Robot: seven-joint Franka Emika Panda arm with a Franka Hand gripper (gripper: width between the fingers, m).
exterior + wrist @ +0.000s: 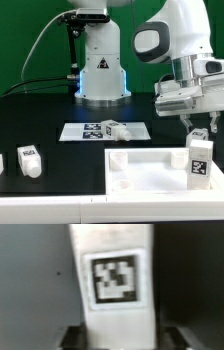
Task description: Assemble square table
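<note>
In the exterior view, a loose leg (28,160) is lying on the black table at about nine o'clock from the square top (150,178), well apart from it. Further along, another leg (113,128) is resting on the marker board (75,131), at about eleven o'clock from the top's middle. The top itself is lying flat near the front edge.

At its corner on the exterior view's right, an upright leg (198,158) is standing in place, tag facing out. The pincer (198,131) is hanging over another leg, lying behind the top, so that leg is sitting at six o'clock from the pincer. In the wrist view the leg is filling the middle, running up between the dark fingers (72,338).

Whether the fingers are pressing the leg or standing just clear of it, I cannot tell.

The step in hand is looking like letting go of this leg on the table behind the top. The next move is probably calling for the fingers to open clear of the lying leg, then a straight lift clear.
</note>
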